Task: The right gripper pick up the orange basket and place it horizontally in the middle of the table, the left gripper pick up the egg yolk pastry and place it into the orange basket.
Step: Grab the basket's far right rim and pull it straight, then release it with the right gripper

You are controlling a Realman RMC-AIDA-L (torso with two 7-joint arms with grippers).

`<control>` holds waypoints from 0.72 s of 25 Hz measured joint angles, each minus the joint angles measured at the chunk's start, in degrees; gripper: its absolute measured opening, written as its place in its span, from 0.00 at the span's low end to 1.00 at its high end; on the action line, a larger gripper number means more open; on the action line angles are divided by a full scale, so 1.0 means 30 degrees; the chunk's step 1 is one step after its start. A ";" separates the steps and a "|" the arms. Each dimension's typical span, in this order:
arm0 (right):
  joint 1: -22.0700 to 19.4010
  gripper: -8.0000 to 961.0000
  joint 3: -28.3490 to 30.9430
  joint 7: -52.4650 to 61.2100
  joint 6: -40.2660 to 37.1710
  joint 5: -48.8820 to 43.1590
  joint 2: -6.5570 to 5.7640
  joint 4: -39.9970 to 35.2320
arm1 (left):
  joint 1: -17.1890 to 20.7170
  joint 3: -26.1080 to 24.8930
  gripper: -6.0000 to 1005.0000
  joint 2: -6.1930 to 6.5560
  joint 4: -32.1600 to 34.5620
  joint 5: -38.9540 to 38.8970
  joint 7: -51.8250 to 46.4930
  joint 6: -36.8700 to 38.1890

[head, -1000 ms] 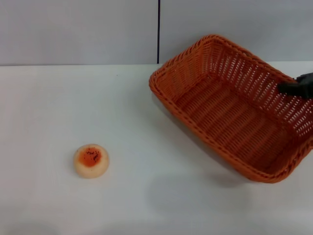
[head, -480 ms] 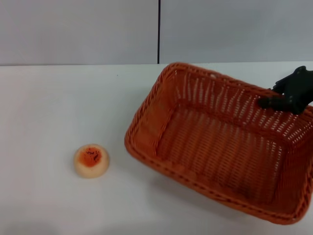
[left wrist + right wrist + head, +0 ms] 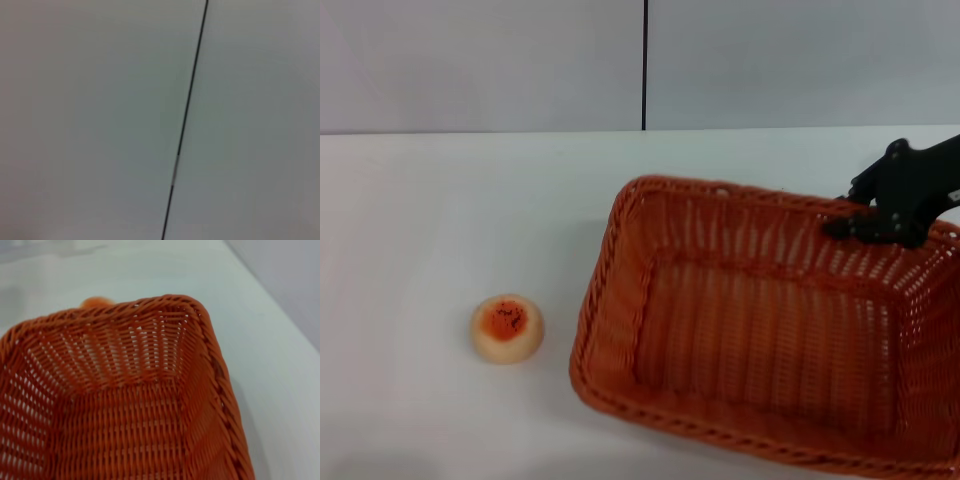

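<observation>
The white table [image 3: 440,210] is a plain, smooth surface filling most of the head view, and the orange basket [image 3: 760,320] takes up its lower right, a rectangular woven piece with a braided rim and sloped open-weave sides, its long side close to level, probably because it is being set down horizontally. The right gripper [image 3: 880,222] sits at the basket's far rim in the right of the frame, jaws closed on the rim. The egg yolk pastry [image 3: 506,328], a small pale dome with an orange-red speckled top, rests at lower left, just beside the basket, waiting for the unseen left gripper.
</observation>
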 joint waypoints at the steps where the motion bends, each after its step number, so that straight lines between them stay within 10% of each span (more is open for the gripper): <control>1: 0.0000 0.24 0.0000 0.0000 0.0000 0.0000 0.0000 0.0000 | -0.0048 0.0041 0.81 -0.0005 -0.0107 0.0001 0.0047 -0.0138; 18: 0.0598 0.28 -0.0752 -0.4315 -0.0125 0.0273 0.0228 -0.0427 | -0.0126 -0.0019 0.81 0.0017 -0.0515 -0.0011 0.0662 -0.0947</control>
